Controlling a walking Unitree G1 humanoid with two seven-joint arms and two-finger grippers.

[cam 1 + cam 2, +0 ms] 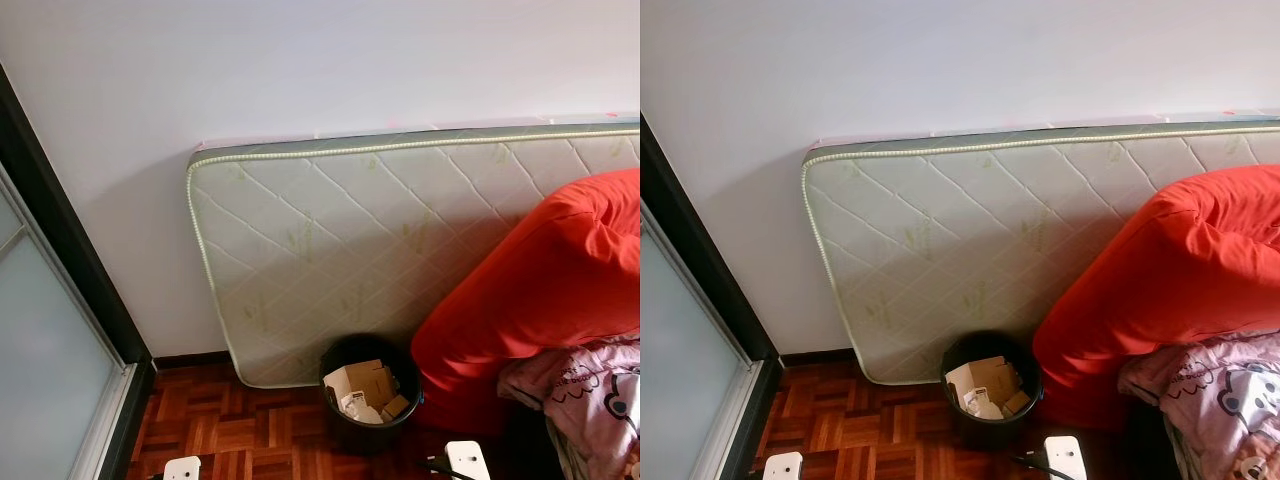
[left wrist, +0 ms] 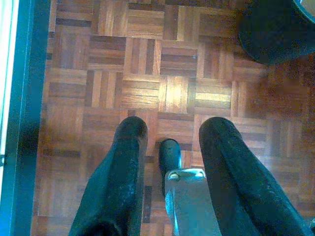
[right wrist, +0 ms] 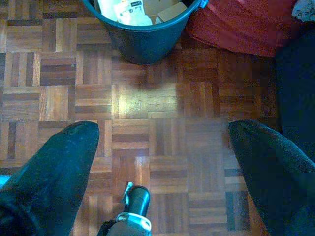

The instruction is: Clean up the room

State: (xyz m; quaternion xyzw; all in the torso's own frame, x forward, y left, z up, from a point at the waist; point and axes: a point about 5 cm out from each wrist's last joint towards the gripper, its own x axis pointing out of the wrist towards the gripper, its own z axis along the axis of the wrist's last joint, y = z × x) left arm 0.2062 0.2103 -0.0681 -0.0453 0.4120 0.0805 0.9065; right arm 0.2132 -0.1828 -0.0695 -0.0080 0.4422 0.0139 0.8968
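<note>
Hanging over parquet (image 2: pixel 162 93) (near black bin (image 1: pixel 368 395)), left gripper (image 2: pixel 170 130) and right gripper (image 3: pixel 162 130) spread, empty.

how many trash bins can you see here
1: a black bin holding cardboard scraps, on the parquet floor against the leaning mattress, beside the red bedding. Others may sit out of frame.

Even, soft daylight washes the plain white wall (image 1: pixel 300 70), with the frosted glass door (image 1: pixel 45 370) at nine o'clock glowing. The glossy brown parquet floor (image 3: pixel 147 101) shows a bright glare patch; both wrist views look bluish and slightly soft.
</note>
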